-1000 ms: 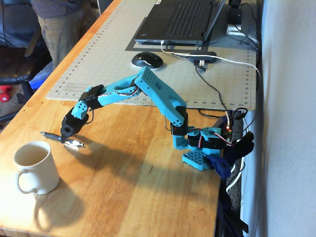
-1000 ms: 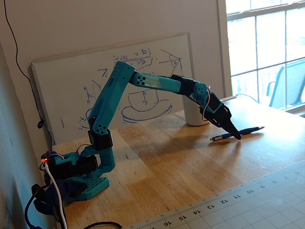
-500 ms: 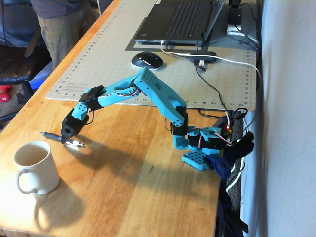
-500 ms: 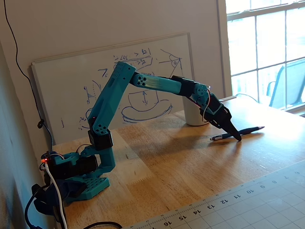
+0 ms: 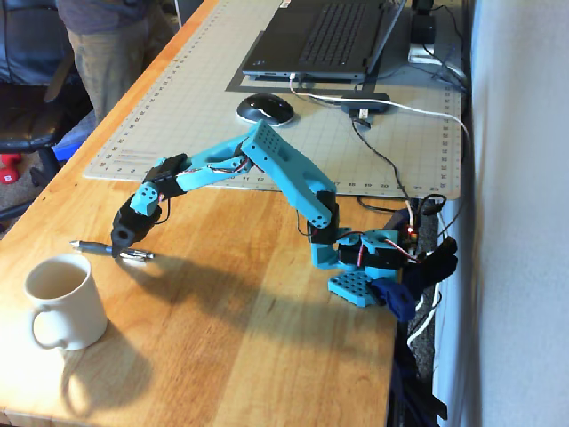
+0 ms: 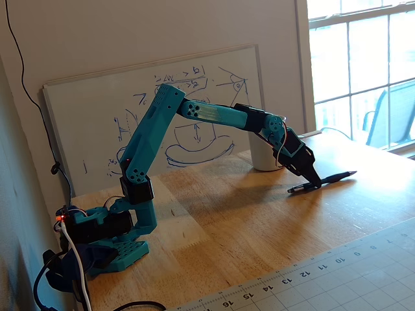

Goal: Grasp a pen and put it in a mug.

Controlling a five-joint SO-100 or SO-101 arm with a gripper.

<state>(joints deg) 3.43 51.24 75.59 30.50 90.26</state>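
The dark pen point(image 5: 95, 246) lies nearly flat, at or just above the wooden table, left of the arm's base in a fixed view. My black gripper point(image 5: 118, 242) comes down on its middle, and the fingers look shut on the barrel. In another fixed view the pen point(image 6: 337, 177) sticks out on both sides of the gripper point(image 6: 314, 184). The cream mug point(image 5: 60, 301) stands upright in front of the pen with its handle toward the table's front edge, a hand's width from the gripper. The arm partly hides the mug point(image 6: 261, 160).
A cutting mat point(image 5: 204, 98) with a laptop point(image 5: 324, 36), a mouse point(image 5: 265, 108) and cables covers the far table. A whiteboard point(image 6: 117, 116) leans on the wall behind the arm. A person point(image 5: 107, 44) stands at the table's far left corner. The table edge runs close to the mug.
The gripper has pulled back slightly toward the arm's base. The pen has shifted a little with it and now lies at a slightly different angle. The mug has not moved.
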